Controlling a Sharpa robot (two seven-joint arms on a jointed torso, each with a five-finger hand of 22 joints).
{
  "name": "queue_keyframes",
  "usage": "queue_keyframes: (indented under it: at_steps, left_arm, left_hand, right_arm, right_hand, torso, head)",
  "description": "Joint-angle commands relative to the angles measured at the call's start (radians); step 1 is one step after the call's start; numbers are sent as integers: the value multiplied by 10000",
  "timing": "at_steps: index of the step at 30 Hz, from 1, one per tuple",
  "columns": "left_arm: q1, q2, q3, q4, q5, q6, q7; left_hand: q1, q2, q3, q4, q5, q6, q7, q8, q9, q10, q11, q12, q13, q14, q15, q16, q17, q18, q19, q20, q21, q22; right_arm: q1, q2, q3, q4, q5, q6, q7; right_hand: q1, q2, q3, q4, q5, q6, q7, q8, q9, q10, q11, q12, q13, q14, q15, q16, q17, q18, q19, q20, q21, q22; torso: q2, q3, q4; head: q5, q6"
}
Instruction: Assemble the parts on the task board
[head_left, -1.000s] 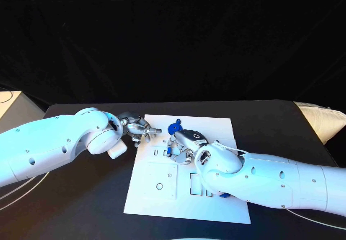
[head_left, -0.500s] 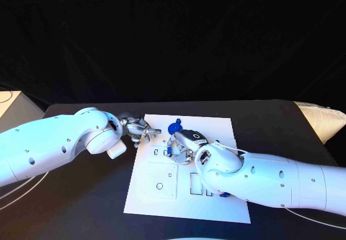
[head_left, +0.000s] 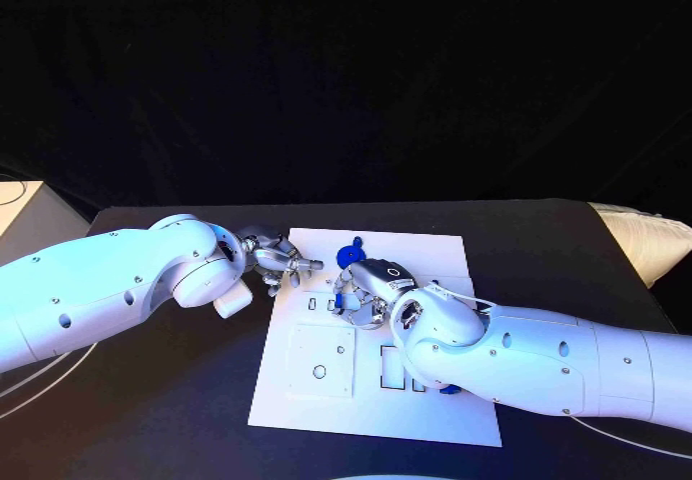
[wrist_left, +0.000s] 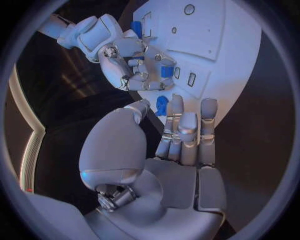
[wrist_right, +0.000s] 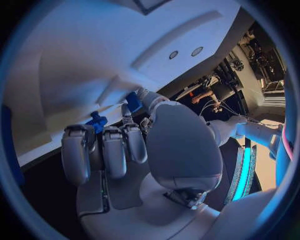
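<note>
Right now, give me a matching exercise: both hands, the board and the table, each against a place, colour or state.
1 left hand
2 right hand
3 board
4 table

a black
b white
c holds a blue part
d open, at the board's left edge

Pairs: 1-d, 2-c, 3-b, 4-a
</note>
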Motion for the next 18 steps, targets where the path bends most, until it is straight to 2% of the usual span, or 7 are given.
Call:
queue_keyframes:
  at_steps: [1,5,7,10,13,16,18]
  left_arm:
    - [17,23,-2,0,-31,270,-21]
    - [16,32,-4,-3,-31,297,-33]
    - [16,40,-7,-3,-32,314,-40]
    - [15,54,-11,0,-36,318,-50]
    - [14,75,-14,-9,-51,312,-75]
    - [14,117,-20,-40,-101,332,-136]
    - [14,159,-25,-54,-206,364,-219]
  left_hand:
    - [5,91,-47,3,61,-48,1,41,17,-66,22,-15,-14,-39,0,-49,12,-93,-54,11,-17,10]
    - [5,91,-47,3,61,-48,1,41,17,-66,22,-15,-14,-39,0,-49,12,-93,-54,11,-17,10]
    - [0,90,-56,4,60,-51,3,43,24,-69,23,-15,-15,-27,1,-32,40,-98,-36,12,-3,36]
    - [-1,90,-58,4,59,-52,3,44,25,-69,23,-15,-15,-16,1,-18,63,-103,-17,12,11,61]
    - [-3,89,-63,4,58,-54,3,45,30,-71,24,-15,-16,5,2,9,108,-113,21,13,39,111]
    - [-8,89,-74,5,57,-54,3,50,40,-69,24,-14,-16,49,1,64,194,-130,88,14,89,198]
    - [-52,155,-175,6,59,-19,-36,115,166,23,-13,53,-1,404,-30,477,782,-222,524,4,429,713]
  right_arm:
    - [-11,-5,-1,29,26,-256,116]
    - [-14,-20,-1,58,35,-415,129]
    - [-17,-46,-1,96,37,-538,138]
    - [-34,-128,-1,207,92,-720,178]
    - [-47,-306,7,409,285,-858,330]
    - [26,-620,37,652,974,-665,1184]
    - [154,-899,65,822,1660,-388,2033]
  right_hand:
    - [-71,-124,-430,157,162,-197,50,-90,-37,14,115,-25,1440,894,101,-5,1971,111,492,104,-41,2093]
    - [24,-12,-962,312,73,-331,89,-159,-71,-10,152,-42,1417,892,146,-9,1965,117,487,135,-65,2087]
    - [625,336,-2441,946,-34,-577,202,-355,-162,-60,235,-70,1365,894,232,-9,1973,119,488,222,-99,2088]
    - [955,290,-3211,1170,-42,-897,301,-630,-262,-110,351,-106,1313,903,304,8,2012,120,491,275,-110,2095]
    - [1062,180,-3552,1190,-14,-1116,385,-803,-323,-148,414,-137,1275,910,363,23,2045,117,497,317,-102,2104]
    - [1104,125,-3734,1199,10,-1208,419,-892,-360,-156,446,-134,1266,917,395,37,2073,112,510,350,-82,2118]
    - [1263,356,-3635,1183,-1,-1190,400,-911,-371,-134,441,-91,1293,934,403,69,2143,124,486,368,-130,2097]
  torso:
    - [3,0,2]
    - [-3,-1,1]
    - [-3,-1,3]
    - [-4,0,6]
    - [-24,-5,-2]
    - [-60,-13,-11]
    - [-57,-14,-2]
  head:
    - [-6,-2]
    - [-3,4]
    - [-5,1]
    - [-34,-22]
    - [-36,-10]
    - [-31,-10]
    - [-27,11]
